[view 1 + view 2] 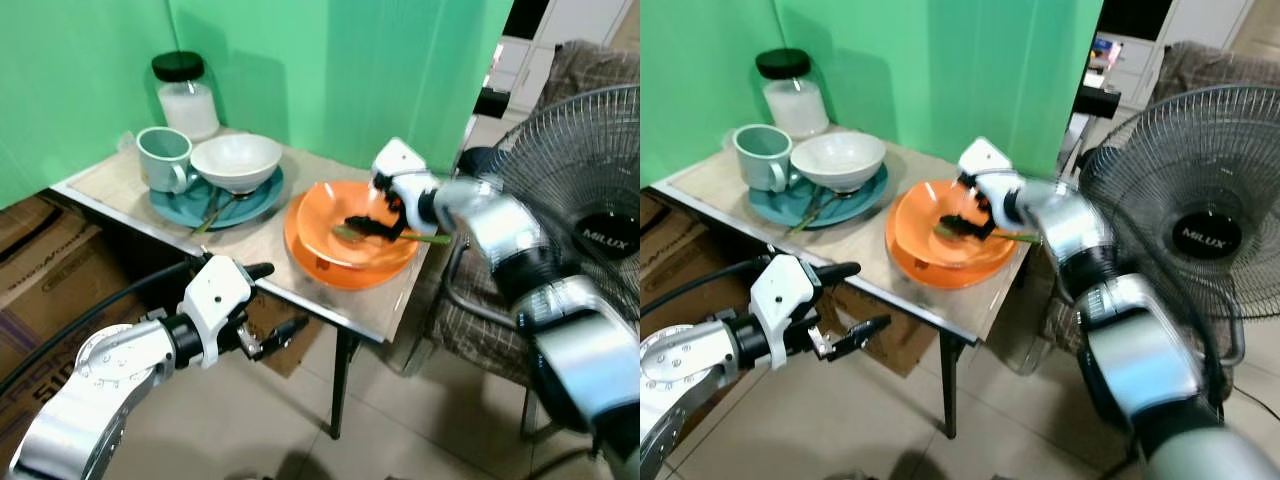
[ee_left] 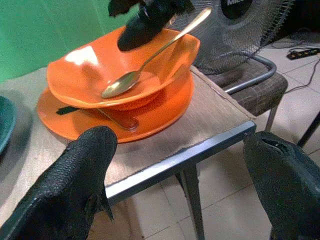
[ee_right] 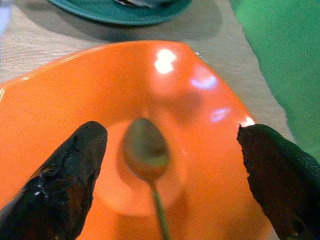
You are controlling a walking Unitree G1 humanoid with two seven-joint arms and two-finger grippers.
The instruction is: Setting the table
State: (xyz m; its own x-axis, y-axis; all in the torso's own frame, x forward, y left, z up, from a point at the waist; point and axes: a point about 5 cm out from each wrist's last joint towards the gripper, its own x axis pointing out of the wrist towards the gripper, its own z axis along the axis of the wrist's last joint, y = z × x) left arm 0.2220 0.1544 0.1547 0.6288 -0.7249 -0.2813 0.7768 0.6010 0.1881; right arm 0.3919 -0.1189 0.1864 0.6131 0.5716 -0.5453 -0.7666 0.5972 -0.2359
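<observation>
An orange bowl (image 1: 335, 210) sits on an orange plate (image 1: 310, 268) at the right end of the small table (image 1: 245, 248). A gold spoon (image 3: 146, 150) lies in the bowl, its handle (image 1: 425, 238) sticking out over the rim. My right gripper (image 1: 375, 220) hovers just over the bowl, open, a finger on each side of the spoon and neither touching it. My left gripper (image 1: 278, 300) hangs open in front of the table's front edge, holding nothing. A second utensil (image 2: 120, 120) lies on the plate, partly under the bowl.
At the table's left end a teal plate (image 1: 262, 205) carries a white bowl (image 1: 236, 160) and a teal mug (image 1: 165, 158), with a black-lidded jar (image 1: 186, 95) behind. A floor fan (image 1: 590, 200) and a chair (image 1: 470, 320) stand right of the table. Cardboard boxes (image 1: 40, 260) lie at the left.
</observation>
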